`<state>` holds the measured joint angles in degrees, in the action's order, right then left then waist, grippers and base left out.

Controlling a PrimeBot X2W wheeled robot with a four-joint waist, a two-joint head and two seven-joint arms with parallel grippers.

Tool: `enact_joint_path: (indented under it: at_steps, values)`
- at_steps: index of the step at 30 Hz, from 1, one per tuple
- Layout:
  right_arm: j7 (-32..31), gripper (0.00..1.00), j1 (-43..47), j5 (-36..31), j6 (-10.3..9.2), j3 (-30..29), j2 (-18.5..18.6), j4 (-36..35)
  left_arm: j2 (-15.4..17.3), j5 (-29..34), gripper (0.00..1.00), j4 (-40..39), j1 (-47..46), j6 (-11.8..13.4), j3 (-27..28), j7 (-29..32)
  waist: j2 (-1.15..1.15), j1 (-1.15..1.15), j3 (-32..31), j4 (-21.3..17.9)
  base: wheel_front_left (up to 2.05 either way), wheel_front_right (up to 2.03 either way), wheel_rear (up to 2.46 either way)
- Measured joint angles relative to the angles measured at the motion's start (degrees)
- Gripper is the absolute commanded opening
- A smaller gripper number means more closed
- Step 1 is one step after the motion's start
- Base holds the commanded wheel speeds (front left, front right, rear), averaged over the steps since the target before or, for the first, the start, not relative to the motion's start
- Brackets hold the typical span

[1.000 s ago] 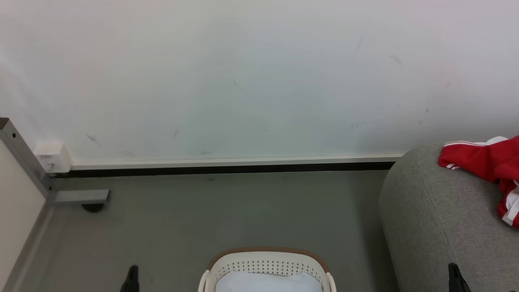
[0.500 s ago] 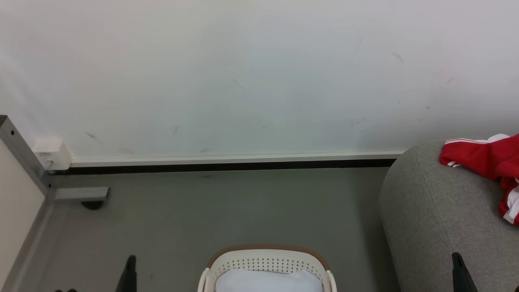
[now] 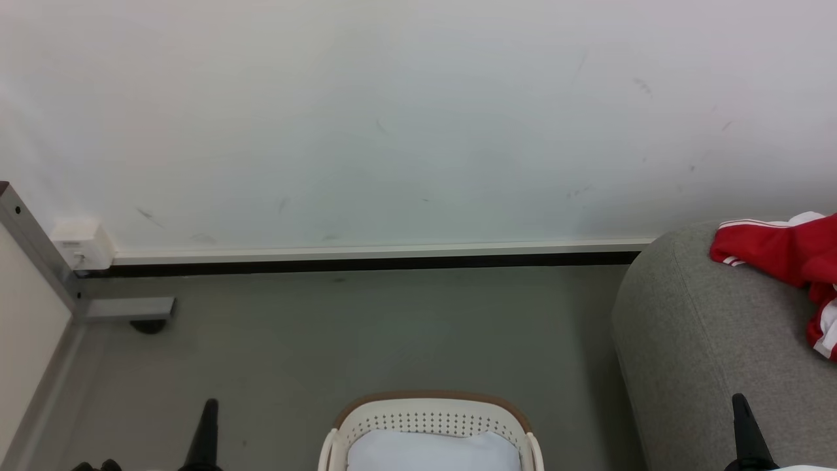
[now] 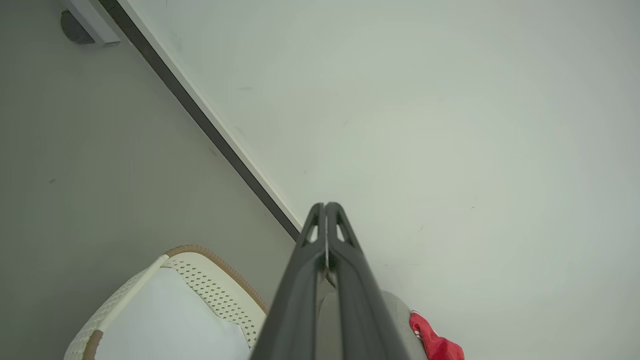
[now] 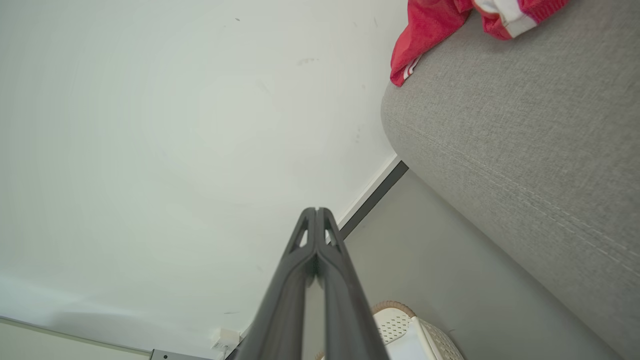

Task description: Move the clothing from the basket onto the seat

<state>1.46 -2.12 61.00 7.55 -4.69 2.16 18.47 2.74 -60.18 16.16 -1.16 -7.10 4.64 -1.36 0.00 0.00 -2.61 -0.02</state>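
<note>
Red clothing [image 3: 788, 258] with white trim lies on top of the grey seat [image 3: 706, 353] at the right; the same clothing [image 5: 435, 30] sits on the seat [image 5: 525, 145] in the right wrist view, and a bit of clothing [image 4: 435, 342] shows in the left wrist view. The cream basket [image 3: 428, 425] with a brown rim stands on the floor at the bottom centre and holds a pale pad [image 3: 431, 451]. My left gripper [image 3: 209, 404] is shut and empty left of the basket [image 4: 200, 285]. My right gripper [image 3: 737, 399] is shut and empty in front of the seat. Both point up toward the wall.
A white wall [image 3: 418, 118] with a dark baseboard [image 3: 366, 263] runs behind the grey floor [image 3: 366, 333]. At the left stands a metal frame leg [image 3: 124, 307] with a small white box [image 3: 82, 243] on the wall.
The head view has tilted a little, so the scene sits slightly higher. Both grippers' fingertips reach further up into the picture. Both stay shut.
</note>
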Motion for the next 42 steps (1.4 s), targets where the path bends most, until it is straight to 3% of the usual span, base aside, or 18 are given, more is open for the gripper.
enact_joint_path:
  at_steps: [42]
  values:
    - [-5.68,0.00,-2.56,21.92,0.00,-1.29,0.31,-3.10,0.00,-22.80,0.00,-1.46,-3.38,-0.12,1.25,5.55,0.00,0.00,1.81,0.01,0.00,0.00,0.00]
